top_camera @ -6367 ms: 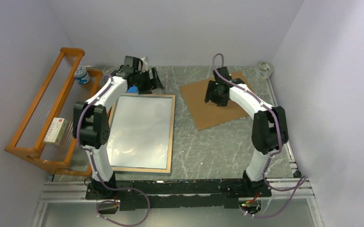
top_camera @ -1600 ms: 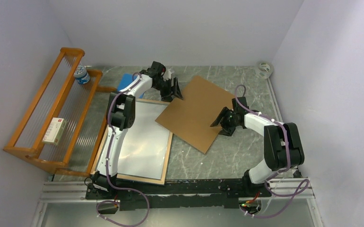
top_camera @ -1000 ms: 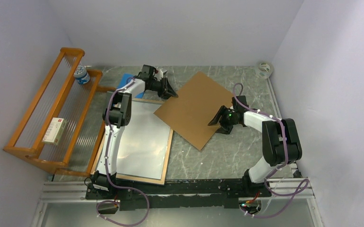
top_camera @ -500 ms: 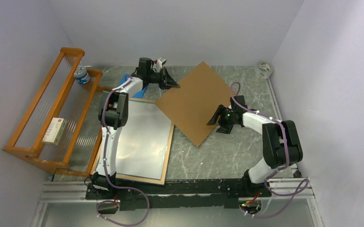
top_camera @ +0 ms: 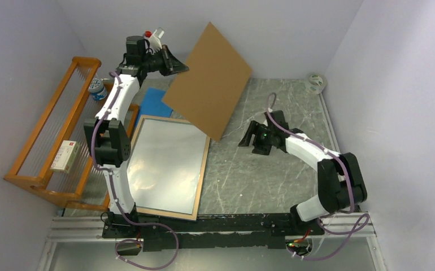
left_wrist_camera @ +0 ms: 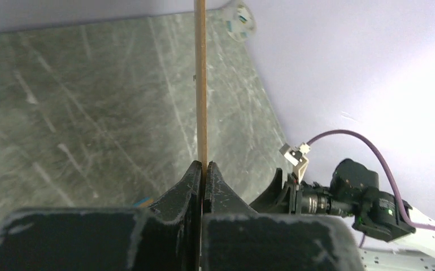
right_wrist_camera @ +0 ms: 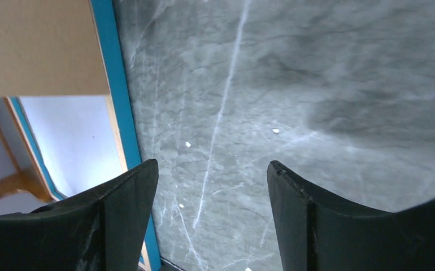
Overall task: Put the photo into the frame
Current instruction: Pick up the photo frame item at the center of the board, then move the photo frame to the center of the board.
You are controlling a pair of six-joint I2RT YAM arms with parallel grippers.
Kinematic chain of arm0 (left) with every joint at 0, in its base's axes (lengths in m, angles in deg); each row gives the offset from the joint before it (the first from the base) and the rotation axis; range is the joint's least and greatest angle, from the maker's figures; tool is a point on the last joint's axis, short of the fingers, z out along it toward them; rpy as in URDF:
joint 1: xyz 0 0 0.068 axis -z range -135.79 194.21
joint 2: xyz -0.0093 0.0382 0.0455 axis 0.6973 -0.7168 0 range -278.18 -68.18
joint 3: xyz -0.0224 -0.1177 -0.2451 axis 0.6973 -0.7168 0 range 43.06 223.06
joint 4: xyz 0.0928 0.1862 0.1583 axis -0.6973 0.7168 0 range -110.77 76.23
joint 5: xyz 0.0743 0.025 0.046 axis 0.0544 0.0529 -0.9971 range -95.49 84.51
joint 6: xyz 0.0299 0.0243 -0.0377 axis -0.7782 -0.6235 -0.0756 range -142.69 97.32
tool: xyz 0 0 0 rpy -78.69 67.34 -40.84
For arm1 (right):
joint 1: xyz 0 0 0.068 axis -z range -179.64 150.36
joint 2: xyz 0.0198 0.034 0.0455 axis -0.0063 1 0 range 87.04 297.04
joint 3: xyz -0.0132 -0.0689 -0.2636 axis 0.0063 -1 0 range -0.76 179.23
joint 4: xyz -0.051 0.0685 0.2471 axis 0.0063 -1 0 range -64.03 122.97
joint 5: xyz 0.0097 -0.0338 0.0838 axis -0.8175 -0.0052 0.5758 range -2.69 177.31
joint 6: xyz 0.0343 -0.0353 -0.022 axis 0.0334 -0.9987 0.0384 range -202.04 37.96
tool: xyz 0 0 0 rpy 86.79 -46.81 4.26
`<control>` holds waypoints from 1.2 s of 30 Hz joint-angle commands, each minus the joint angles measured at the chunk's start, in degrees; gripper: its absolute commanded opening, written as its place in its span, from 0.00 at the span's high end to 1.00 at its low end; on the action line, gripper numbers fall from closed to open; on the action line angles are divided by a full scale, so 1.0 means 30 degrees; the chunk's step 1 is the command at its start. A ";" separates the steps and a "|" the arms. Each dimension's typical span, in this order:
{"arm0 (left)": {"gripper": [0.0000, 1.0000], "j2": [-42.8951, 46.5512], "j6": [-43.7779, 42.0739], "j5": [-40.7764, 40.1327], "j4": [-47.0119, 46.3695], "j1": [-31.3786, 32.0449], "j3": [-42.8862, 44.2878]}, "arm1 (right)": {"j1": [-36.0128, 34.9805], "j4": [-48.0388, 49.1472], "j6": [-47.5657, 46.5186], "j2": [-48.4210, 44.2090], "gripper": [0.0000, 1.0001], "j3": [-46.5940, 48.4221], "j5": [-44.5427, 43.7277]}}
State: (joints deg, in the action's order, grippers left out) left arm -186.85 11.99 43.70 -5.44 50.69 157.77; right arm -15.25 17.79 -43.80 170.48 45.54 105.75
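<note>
My left gripper [top_camera: 180, 66] is raised high at the back left and shut on the left edge of the plain brown backing board [top_camera: 209, 79]. The board hangs tilted in the air, its lowest corner above the frame's far right corner. In the left wrist view the board [left_wrist_camera: 200, 84] runs edge-on between the shut fingers [left_wrist_camera: 203, 167]. The frame [top_camera: 203, 169] lies flat on the table, wood side up, its inside pale and reflective. Right of it, my right gripper [top_camera: 247, 138] sits low and open over bare table [right_wrist_camera: 212, 169], beside the frame's turquoise edge [right_wrist_camera: 113, 84]. The photo is out of view.
An orange wooden rack [top_camera: 46, 130] along the left wall holds a small box [top_camera: 65, 155] and a white-blue cup [top_camera: 96, 88]. A flat blue pad [top_camera: 154, 101] lies behind the frame. A tape roll [top_camera: 316, 82] sits at the back right corner.
My left arm has swung the backing board up off the table toward the back left. My right gripper has let the board go, opened wider and shifted slightly left.
</note>
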 commanded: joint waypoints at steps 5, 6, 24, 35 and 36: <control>0.98 0.4013 -0.1052 -0.1985 0.1434 -0.1309 0.0642 | -0.4603 -0.2155 -0.0893 0.3708 0.33 0.4817 -0.3676; 0.97 0.4331 -0.1258 -0.2331 0.1797 -0.1450 0.0675 | -0.5124 -0.2280 -0.0934 0.4142 0.34 0.5341 -0.4009; 0.97 0.7616 -0.4750 -0.8777 0.6620 -0.1987 0.0752 | -0.9562 -0.7266 -0.1363 1.1386 0.35 1.4189 -0.9217; 0.98 0.7760 -0.4845 -0.8430 0.7113 -0.2017 0.0534 | -0.9371 -0.7555 -0.0886 1.1625 0.54 1.4049 -0.9723; 0.97 0.7831 -0.4897 -0.8428 0.7132 -0.2014 0.0523 | -0.9269 -0.7525 -0.0797 1.1526 0.56 1.3915 -0.9819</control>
State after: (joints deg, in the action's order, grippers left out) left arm -167.44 -2.06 17.10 19.44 44.68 157.71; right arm -44.15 -2.06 -46.91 205.10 85.87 80.57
